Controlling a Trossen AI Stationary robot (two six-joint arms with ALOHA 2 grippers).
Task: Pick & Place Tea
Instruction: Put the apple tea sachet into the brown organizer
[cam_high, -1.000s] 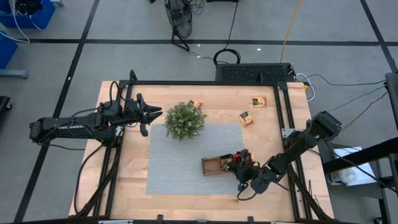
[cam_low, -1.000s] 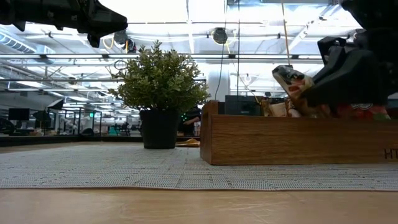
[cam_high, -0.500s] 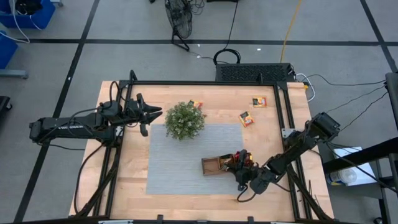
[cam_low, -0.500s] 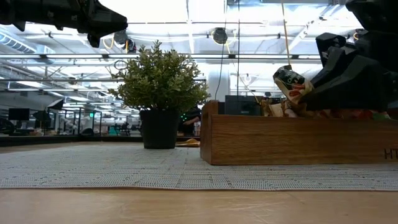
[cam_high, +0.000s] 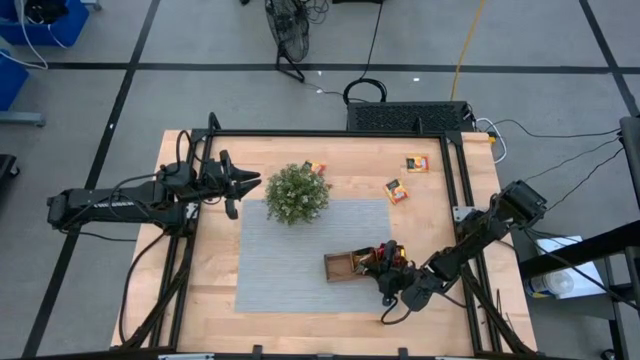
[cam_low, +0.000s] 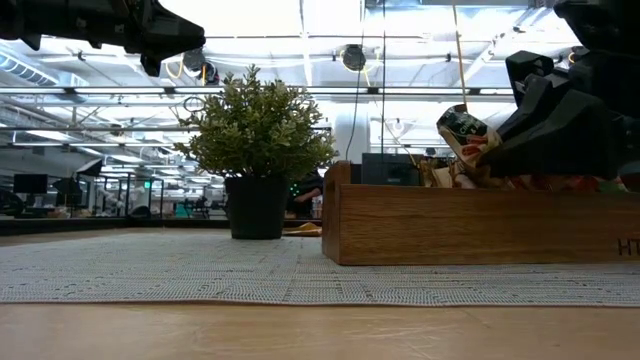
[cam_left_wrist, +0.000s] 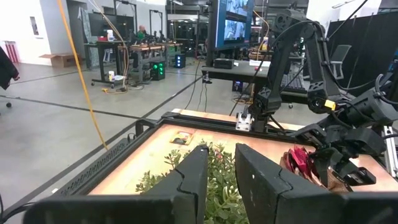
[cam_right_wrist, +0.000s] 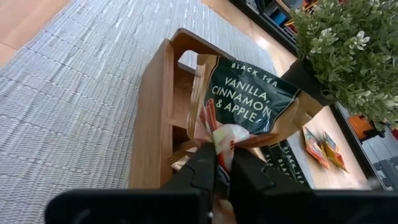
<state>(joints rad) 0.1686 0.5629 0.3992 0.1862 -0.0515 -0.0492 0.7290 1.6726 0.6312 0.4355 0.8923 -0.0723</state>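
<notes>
Pinching a dark-green tea sachet (cam_right_wrist: 249, 102) printed with vanilla, cinnamon and apple by its lower edge, the right tool (cam_right_wrist: 219, 163) has its two dark fingers (cam_right_wrist: 200, 169) nearly together on the packet, which it holds above the brown three-compartment wooden tray (cam_right_wrist: 152, 118). From the low camera the same sachet (cam_low: 462, 133) sits tilted above the tray's rim (cam_low: 480, 225), with more sachets heaped inside. That tray rests on the grey woven mat (cam_high: 290, 255), near the mat's right edge. Farther back on the mat stands the small leafy green plant in a dark pot (cam_high: 297, 193). Beyond it, on the bare light-wood counter (cam_high: 430, 210), lie three loose sachets: one behind the plant (cam_high: 316, 167) and two well apart to the right (cam_high: 397, 190) (cam_high: 416, 163). The left tool (cam_high: 252, 183) hovers just left of the plant, its fingers (cam_left_wrist: 189, 180) slightly parted and gripping nothing.
</notes>
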